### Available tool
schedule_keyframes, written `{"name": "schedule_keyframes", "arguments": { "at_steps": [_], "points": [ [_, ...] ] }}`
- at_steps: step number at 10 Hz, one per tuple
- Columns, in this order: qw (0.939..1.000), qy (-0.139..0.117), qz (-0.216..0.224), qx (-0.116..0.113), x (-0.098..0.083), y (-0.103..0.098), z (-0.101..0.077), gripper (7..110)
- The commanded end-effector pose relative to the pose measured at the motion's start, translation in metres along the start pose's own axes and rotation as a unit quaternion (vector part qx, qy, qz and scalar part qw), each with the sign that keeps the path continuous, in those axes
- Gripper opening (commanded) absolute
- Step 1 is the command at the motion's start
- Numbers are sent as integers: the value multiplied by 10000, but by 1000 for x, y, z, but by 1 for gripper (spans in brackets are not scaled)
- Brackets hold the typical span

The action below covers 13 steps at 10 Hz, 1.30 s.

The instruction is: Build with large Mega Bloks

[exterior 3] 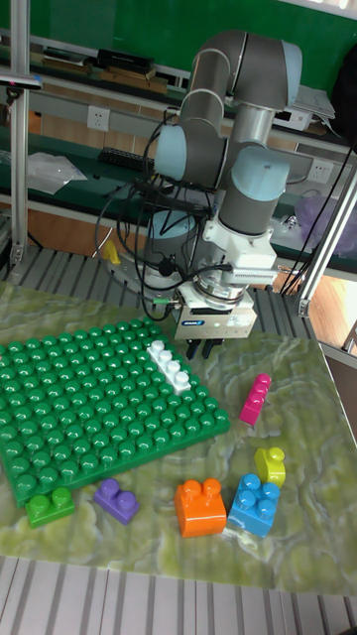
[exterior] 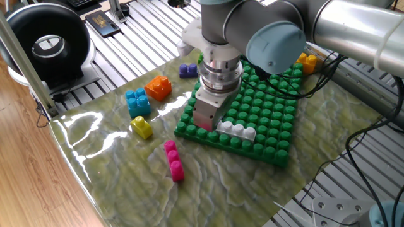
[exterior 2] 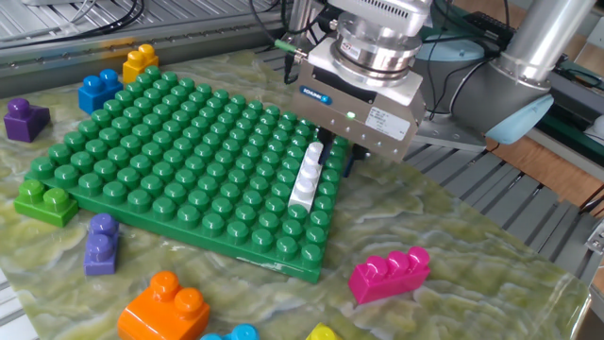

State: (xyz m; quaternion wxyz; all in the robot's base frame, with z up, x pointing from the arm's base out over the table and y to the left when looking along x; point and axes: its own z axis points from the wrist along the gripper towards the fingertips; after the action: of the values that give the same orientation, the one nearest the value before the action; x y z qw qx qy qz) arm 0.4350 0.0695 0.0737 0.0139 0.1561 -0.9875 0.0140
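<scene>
claw: above the baseplate's edge, just over the end of the white brick; fingers look apart with nothing between them, clear of the brick
white brick: long, four studs, seated on the green baseplate one row in from its edge, near a corner
green baseplate: big studded plate lying flat on the surface
surface: marbled green-yellow sheet, glossy
pink brick: long, lying on the surface just beside the baseplate, on the claw's side
orange brick: on the surface, touching or just beside the light blue brick
light blue brick: on the surface, next to the yellow brick
yellow brick: small, between pink and light blue
purple brick: on the surface, just off the baseplate's edge
small green brick: at the baseplate's corner, touching it
far side bricks: dark blue brick, yellow-orange brick, second purple brick, all on the surface beyond the baseplate
</scene>
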Motion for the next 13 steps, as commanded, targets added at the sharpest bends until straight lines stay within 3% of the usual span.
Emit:
{"name": "schedule_keyframes", "arguments": {
  "at_steps": [1, 3, 5, 7, 8, 10, 12, 13],
  "points": [
    [9998, -58, 129, -129, -2, 7, 0, 7],
    [9999, -63, 38, -94, -2, 2, 2, 7],
    [9994, -247, -238, -60, -7, -11, 7, 7],
    [9966, -406, -691, 190, -4, -32, 4, 7],
    [9971, -409, -628, 121, 2, -32, 4, 22],
    [9961, -441, -765, 83, 12, -39, 10, 22],
    [9957, -521, -769, -32, 22, -33, 21, 22],
    [9959, -505, -754, -73, 24, -29, 23, 44]
  ]
}}
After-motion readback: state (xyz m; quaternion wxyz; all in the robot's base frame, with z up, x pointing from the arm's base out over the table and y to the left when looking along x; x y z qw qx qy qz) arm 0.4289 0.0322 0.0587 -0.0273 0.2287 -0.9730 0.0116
